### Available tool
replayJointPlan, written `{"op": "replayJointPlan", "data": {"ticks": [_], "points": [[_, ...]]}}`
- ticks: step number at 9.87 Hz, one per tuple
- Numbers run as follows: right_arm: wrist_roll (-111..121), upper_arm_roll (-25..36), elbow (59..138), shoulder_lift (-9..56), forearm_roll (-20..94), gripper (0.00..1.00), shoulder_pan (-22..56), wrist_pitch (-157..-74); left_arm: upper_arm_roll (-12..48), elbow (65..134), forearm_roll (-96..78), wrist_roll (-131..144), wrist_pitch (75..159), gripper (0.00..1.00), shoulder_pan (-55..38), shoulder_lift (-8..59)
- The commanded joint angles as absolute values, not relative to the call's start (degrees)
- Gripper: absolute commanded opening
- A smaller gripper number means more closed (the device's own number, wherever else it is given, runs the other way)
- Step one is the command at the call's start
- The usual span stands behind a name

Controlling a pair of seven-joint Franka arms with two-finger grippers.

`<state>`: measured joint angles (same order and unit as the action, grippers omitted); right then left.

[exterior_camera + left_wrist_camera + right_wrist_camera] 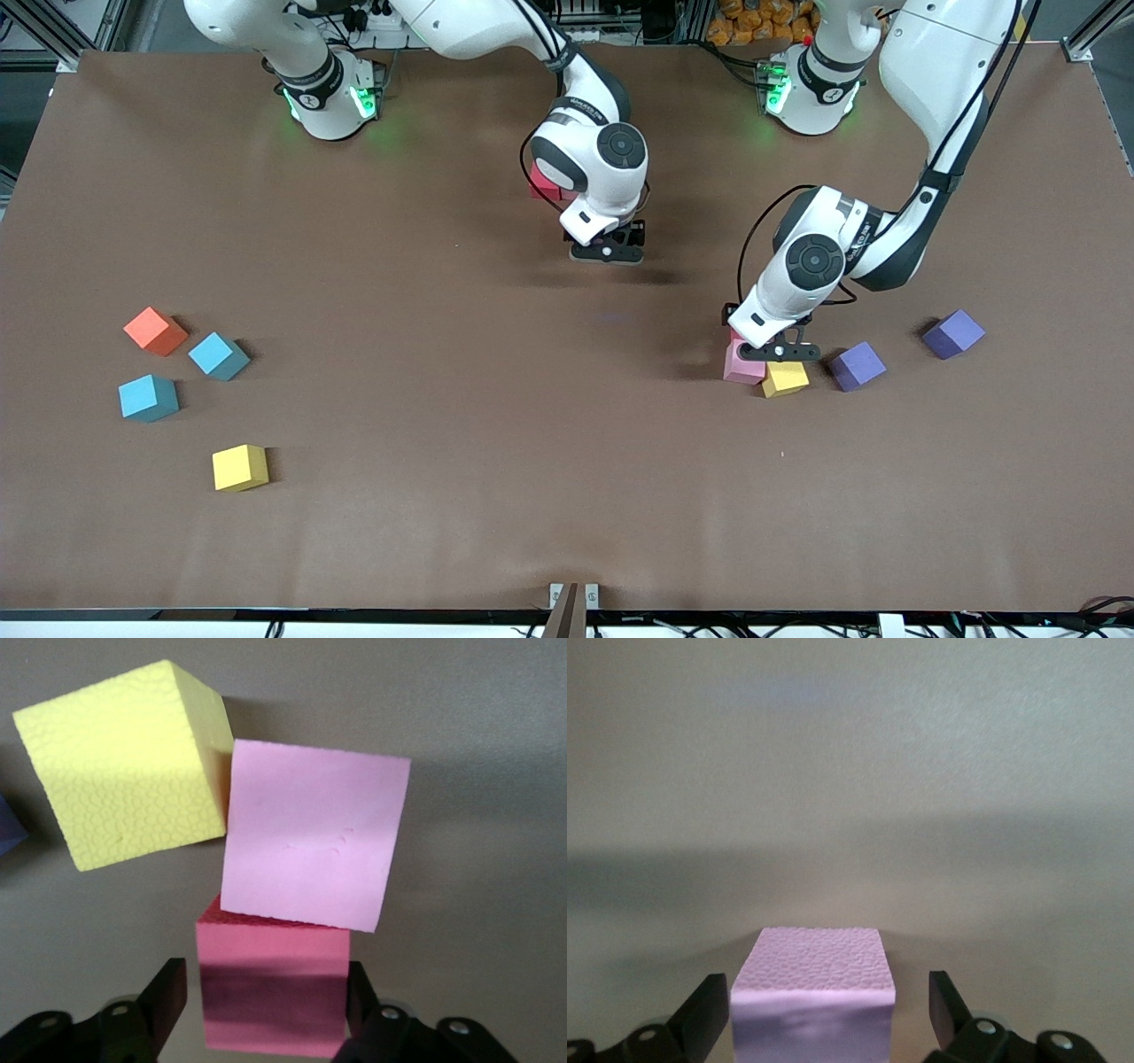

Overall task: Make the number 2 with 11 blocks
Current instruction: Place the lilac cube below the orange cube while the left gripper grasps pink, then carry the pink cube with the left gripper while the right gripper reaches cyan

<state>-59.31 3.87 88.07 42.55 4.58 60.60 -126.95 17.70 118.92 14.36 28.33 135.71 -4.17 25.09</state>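
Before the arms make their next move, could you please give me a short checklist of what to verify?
1. Right gripper open around the pale lilac block, with a gap on each side: ok.
2. Left gripper lined up on the darker pink block: ok.
3. Firm hold on that block: not yet.
4. Neighbours apart from it: not ok. The light pink block sits against it, and the yellow block against that one.
5. Number 2 complete: not ok. Only the red block lies near the lilac one; the orange block and others are loose.
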Motion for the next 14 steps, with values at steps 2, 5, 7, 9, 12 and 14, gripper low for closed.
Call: {"op": "replayJointPlan", "data": {"ticks": [2,5,7,9,12,14], "points": [[-57.76,3.69,87.98,37.28,4.83,1.00,56.97,-121.48,18.11,119.18,15.82,26.99,137.20,0.34,-3.60,25.49],[-46.63,3.78,87.98,32.89,7.64,1.00,49.69,-115.86,19.50,118.92,15.73,25.14,136.67,0.38,-3.69,22.95],[-37.92,3.87,88.07,31.21,7.56,1.00,43.62,-112.69,21.70,117.95,15.12,25.31,136.41,0.40,-3.78,21.36],[-28.08,4.04,87.98,30.50,7.30,1.00,38.26,-111.36,24.25,117.25,14.15,25.40,136.49,0.41,-4.30,20.83],[-12.18,3.96,87.89,29.80,7.29,1.00,29.82,-108.82,28.99,115.93,14.41,25.40,136.32,0.41,-5.35,20.04],[-1.98,4.22,87.89,29.88,6.60,1.00,25.33,-108.98,30.15,114.00,15.02,25.31,136.23,0.40,-8.24,19.60]]}}
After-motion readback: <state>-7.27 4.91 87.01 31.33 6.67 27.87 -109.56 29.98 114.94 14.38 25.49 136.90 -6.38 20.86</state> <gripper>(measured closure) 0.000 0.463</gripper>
